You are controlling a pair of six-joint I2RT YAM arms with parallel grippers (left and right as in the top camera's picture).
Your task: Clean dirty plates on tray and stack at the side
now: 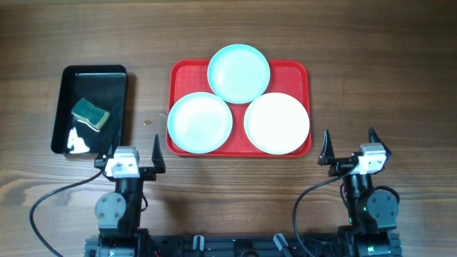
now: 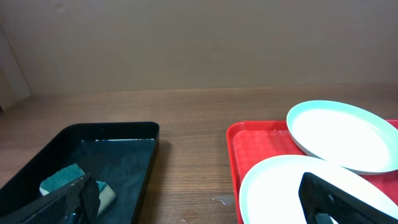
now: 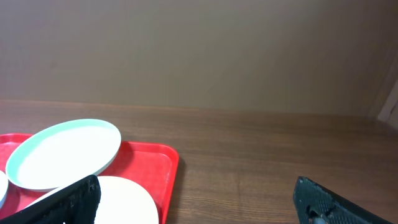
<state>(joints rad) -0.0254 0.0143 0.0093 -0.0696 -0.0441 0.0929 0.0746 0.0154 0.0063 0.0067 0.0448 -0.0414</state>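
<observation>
While both arms stood parked along the near edge of the brown wooden table (image 1: 400, 71), no step of the cleaning appeared to be under way. The left gripper (image 1: 133, 153) and the right gripper (image 1: 349, 146) each had jaws spread apart, holding nothing.

The large red rectangular plastic tray (image 1: 187, 77) lay at mid-table, nearer the far edge, carrying all three round shallow plates. An aqua-rimmed plate (image 1: 238, 73) sat at its far side, a second aqua-rimmed plate (image 1: 201, 123) over its near-left corner, and a nearly all-white plate (image 1: 277, 123) at its near-right corner. None was stacked aside.

A smaller glossy black rectangular tray (image 1: 93, 70) sat toward the left edge, containing a green-topped sponge (image 1: 90, 114).

Judgement: the task was at its start. The next move would call for the left gripper to reach toward the left edge and close on the sponge, with the right steadying a plate.

No brand, label or legible writing was found on any item.
</observation>
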